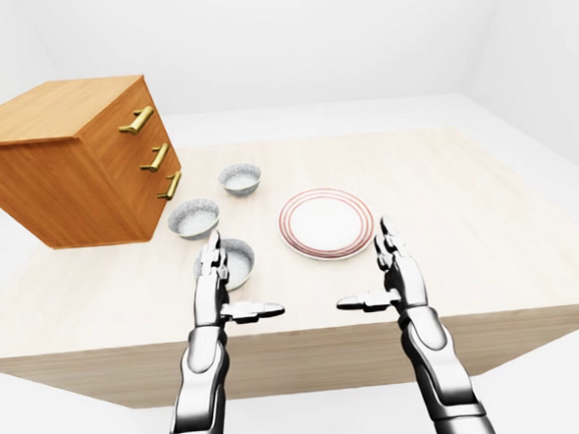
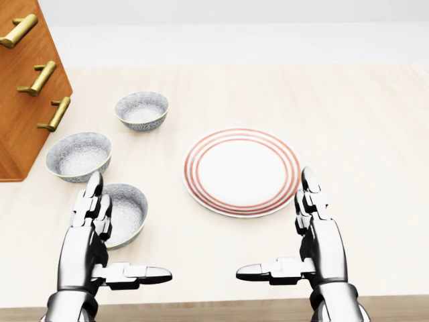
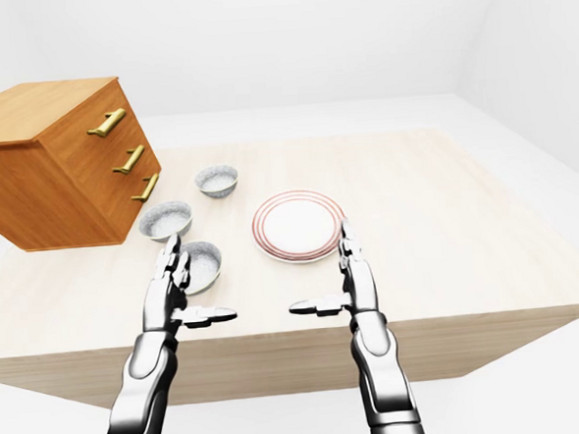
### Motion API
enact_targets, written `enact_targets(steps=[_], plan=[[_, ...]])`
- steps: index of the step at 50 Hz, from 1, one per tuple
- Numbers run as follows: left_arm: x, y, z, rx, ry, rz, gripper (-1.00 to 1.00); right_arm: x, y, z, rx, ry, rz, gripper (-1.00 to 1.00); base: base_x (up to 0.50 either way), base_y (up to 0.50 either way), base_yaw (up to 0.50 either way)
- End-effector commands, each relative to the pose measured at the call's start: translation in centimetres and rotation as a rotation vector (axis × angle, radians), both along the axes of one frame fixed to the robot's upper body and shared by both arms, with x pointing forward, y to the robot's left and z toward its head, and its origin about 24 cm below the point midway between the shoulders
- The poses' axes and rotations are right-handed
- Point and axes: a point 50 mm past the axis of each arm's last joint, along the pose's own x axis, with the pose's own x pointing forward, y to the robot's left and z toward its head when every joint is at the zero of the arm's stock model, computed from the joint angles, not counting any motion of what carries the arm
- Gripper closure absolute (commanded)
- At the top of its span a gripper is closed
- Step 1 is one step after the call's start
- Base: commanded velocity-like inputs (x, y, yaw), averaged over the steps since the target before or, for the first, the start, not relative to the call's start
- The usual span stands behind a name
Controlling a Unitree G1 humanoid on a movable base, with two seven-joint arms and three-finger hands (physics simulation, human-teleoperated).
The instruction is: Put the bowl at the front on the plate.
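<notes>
left hand [image 2: 86, 243] and right hand [image 2: 322, 247] are wide open, holding nothing. the left should wrap softly round the lower-left bowl [image 2: 129, 212] first.

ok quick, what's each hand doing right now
Left black-and-silver five-finger hand: open, empty, close to the nearest speckled grey bowl.
Right black-and-silver five-finger hand: open, empty.

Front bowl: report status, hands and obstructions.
Left hand open beside front bowl, no grip. Right hand open, empty, lower right of plate. Bowl sits on table, left of plate. Nothing between them.
</notes>
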Motion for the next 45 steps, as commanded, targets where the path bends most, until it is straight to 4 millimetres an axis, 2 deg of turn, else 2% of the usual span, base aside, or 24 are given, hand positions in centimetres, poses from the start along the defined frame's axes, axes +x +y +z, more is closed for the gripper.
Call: enact_targets(steps=[1,7,12,13,21,22,28,33,42,45], plan=[[0.0,1.0,0.2,-0.01,-0.013,0.021,-1.0,0.0,-0.8,-0.1,0.008,-0.001,-0.003,-1.0,0.0,0.0,0.0],[0.1,2.0,0.8,-0.034,-0.066,0.118,-1.0,0.0,-0.8,-0.1,0.011,-0.002,-0.004,-1.0,0.0,0.0,0.0],[0.0,4.1,2.1,-0.107,-0.091,0.271,-1.0,0.0,-0.8,-0.1,0.012,-0.001,-0.004,-1.0,0.0,0.0,0.0],[0.1,4.9,2.1,-0.074,-0.1,0.354,-1.0,0.0,-0.8,0.0,0.012,0.0,-0.006,-1.0,0.0,0.0,0.0],[-1.1,6.8,2.7,-0.063,-0.115,0.508,-1.0,0.0,-0.8,-0.1,0.01,0.004,-0.006,-1.0,0.0,0.0,0.0],[-1.4,7.7,2.8,-0.018,-0.136,0.604,-1.0,0.0,-0.7,0.0,0.005,0.005,-0.005,-1.0,0.0,0.0,0.0],[-2.0,9.9,2.8,-0.101,-0.089,0.757,-1.0,0.0,-0.7,-0.1,0.007,0.007,-0.005,-1.0,0.0,0.0,0.0],[-3.6,11.8,3.3,-0.151,-0.157,0.879,-1.0,0.0,-0.8,-0.2,0.01,0.006,-0.003,-1.0,0.0,0.0,0.0],[-4.3,13.2,2.8,-0.11,-0.118,0.939,-1.0,0.0,-0.8,-0.2,0.007,0.007,-0.002,-1.0,0.0,0.0,0.0],[-4.6,13.8,2.6,-0.147,-0.105,0.956,-1.0,0.0,-0.8,-0.2,0.008,0.005,-0.004,-1.0,0.0,0.0,0.0]])
